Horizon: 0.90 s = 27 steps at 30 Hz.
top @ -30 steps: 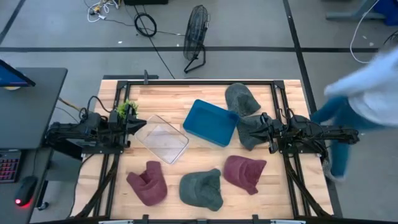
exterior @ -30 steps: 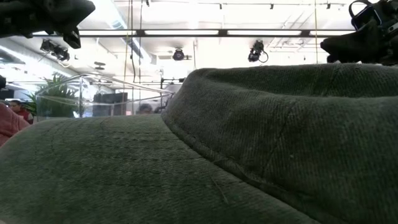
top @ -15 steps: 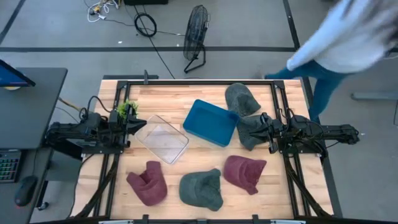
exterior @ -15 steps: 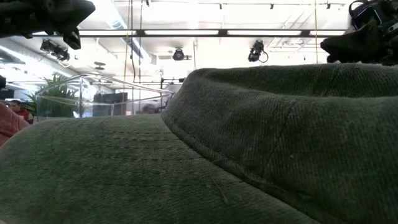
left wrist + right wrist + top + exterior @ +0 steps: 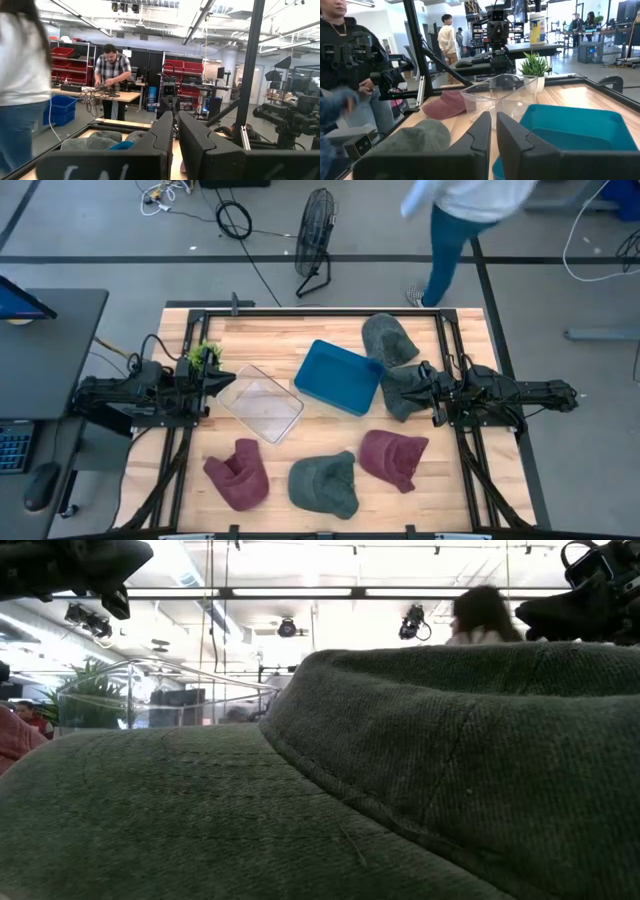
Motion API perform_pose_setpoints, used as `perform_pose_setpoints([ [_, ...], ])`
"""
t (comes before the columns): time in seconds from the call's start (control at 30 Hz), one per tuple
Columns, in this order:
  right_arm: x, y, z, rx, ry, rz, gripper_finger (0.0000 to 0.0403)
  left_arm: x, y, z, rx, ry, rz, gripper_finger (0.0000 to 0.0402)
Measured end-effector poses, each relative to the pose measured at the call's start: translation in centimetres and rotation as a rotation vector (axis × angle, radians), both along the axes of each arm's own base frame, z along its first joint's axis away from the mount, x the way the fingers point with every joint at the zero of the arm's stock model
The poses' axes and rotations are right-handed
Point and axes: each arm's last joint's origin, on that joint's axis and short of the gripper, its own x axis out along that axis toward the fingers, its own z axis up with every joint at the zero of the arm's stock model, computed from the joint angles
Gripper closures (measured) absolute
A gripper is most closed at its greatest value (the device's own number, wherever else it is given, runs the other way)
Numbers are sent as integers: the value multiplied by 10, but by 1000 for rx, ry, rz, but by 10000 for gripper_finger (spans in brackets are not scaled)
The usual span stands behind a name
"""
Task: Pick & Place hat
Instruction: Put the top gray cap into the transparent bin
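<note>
Both arms wait; the right gripper and left gripper show narrow, empty fingers. Beside the blue plastic tray, the dark green fabric hat lies under the right gripper, so pinching only a loose fold may let it slip.

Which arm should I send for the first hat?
Probably the right: the right gripper sits directly over a green hat, while the left gripper waits beside the clear bin, away from every hat.
</note>
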Motion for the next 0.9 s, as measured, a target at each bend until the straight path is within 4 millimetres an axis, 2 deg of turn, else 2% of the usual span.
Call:
perform_pose_setpoints([
  [0.2,0,0,0,-43,-5,-6,367,0,0,0,0,0,0,369],
  [0.5,0,0,0,0,0,-7,367,0,0,0,1,0,0,369],
  [0.9,0,-1,4,-29,-42,-30,367,-1,1,3,-7,-28,16,369],
])
